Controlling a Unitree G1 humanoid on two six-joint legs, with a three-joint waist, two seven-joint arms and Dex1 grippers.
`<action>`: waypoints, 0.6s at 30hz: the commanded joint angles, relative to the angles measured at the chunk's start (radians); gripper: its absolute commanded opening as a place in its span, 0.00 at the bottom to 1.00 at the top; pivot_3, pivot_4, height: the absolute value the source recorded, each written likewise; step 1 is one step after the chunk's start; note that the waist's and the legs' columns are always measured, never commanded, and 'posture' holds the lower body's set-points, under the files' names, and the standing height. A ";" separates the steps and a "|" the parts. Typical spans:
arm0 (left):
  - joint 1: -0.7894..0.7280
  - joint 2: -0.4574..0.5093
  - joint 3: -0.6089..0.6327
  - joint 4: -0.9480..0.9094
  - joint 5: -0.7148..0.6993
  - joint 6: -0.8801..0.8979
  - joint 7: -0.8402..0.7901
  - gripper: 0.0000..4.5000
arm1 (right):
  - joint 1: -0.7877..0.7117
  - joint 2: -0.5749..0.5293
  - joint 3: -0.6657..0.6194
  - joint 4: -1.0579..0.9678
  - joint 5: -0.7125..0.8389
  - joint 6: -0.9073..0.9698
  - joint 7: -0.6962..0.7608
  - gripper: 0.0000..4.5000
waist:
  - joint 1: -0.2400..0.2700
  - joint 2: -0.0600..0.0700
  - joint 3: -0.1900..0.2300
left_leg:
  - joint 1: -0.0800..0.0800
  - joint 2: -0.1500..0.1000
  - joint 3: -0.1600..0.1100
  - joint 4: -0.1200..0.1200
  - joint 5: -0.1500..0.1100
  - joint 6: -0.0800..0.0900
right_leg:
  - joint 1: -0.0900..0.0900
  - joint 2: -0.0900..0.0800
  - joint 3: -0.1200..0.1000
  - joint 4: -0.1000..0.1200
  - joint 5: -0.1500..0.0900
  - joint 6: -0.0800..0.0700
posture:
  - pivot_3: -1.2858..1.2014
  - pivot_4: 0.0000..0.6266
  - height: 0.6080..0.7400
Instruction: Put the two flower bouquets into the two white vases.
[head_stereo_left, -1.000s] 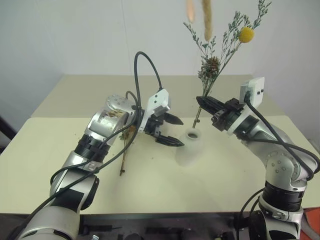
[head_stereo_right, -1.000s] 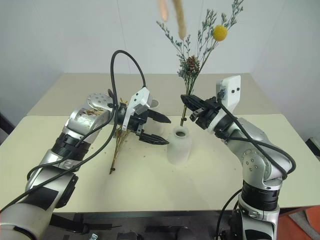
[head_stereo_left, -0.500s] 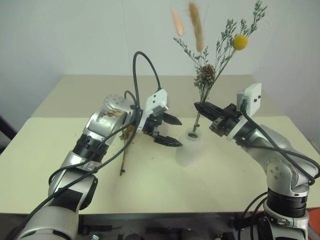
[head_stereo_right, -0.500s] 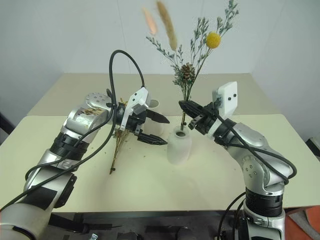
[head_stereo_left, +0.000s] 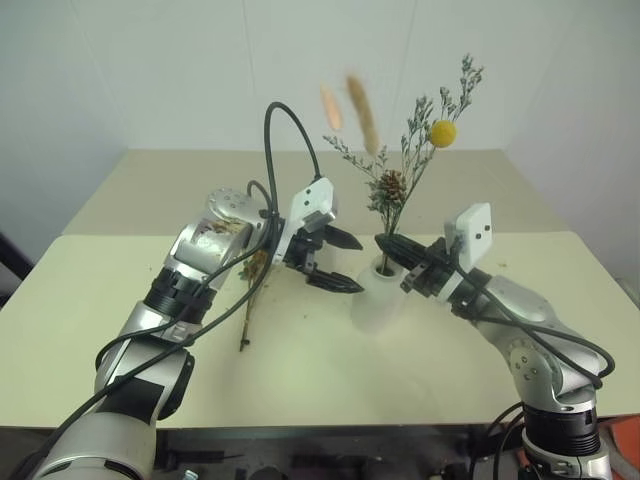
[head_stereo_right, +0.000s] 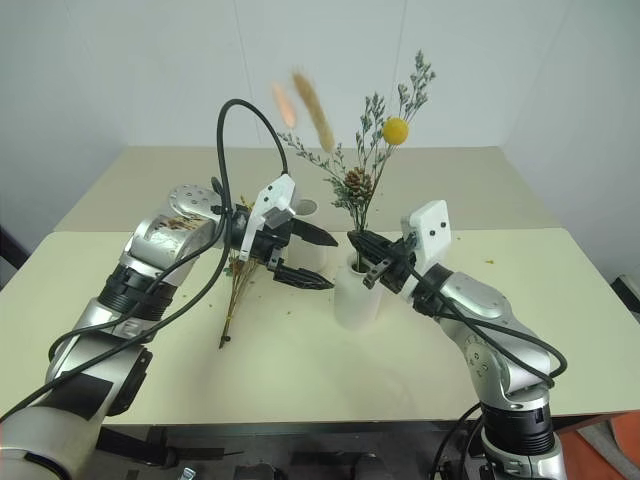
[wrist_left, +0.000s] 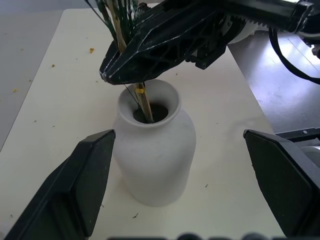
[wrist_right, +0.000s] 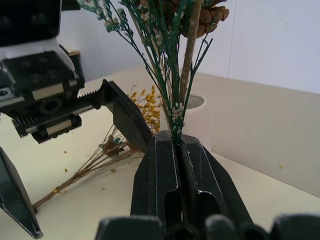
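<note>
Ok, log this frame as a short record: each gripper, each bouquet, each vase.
left gripper: open, beside the round vase
right gripper: shut on the green sprig
green sprig: upright, stems in the round vase's mouth
round vase: upright on the table
yellow bunch: lying on the table
tall vase: behind the left gripper

Both arms reach forward from the two sides, elbows bent, and their claws face each other. The left claw (head_stereo_left: 334, 264) points across toward the robot's right and slightly downward, its two black fingers (wrist_left: 85, 182) spread wide apart with nothing between them, one finger above the other. The right claw (head_stereo_left: 392, 250) points forward and toward the robot's left, roughly level, its fingers (wrist_right: 157, 185) pressed tight together. A white camera block sits atop each wrist, and black cables loop over both forearms.
</note>
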 joint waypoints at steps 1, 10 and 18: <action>-0.007 0.010 0.012 -0.040 -0.004 0.008 0.000 1.00 | 0.006 0.006 0.001 -0.006 -0.014 -0.055 0.002 0.01 | 0.000 0.000 0.000 | 0.000 0.000 0.000 0.000 0.000 0.000 | 0.000 0.000 0.000 0.000 0.000 0.000 | 0.52 0.24 1.00; -0.002 0.018 0.018 -0.053 -0.006 0.015 0.005 1.00 | 0.038 0.010 0.008 -0.015 -0.044 -0.101 -0.001 0.38 | 0.000 0.000 0.000 | 0.000 0.000 0.000 0.000 0.000 0.000 | 0.000 0.000 0.000 0.000 0.000 0.000 | 0.52 0.24 1.00; 0.052 0.075 0.057 -0.111 -0.031 0.063 0.019 1.00 | 0.089 -0.025 -0.022 -0.068 -0.058 -0.150 0.006 0.76 | -0.002 0.000 0.000 | 0.000 0.000 0.000 0.000 0.000 0.000 | 0.000 0.000 0.000 0.000 0.000 0.000 | 0.52 0.24 1.00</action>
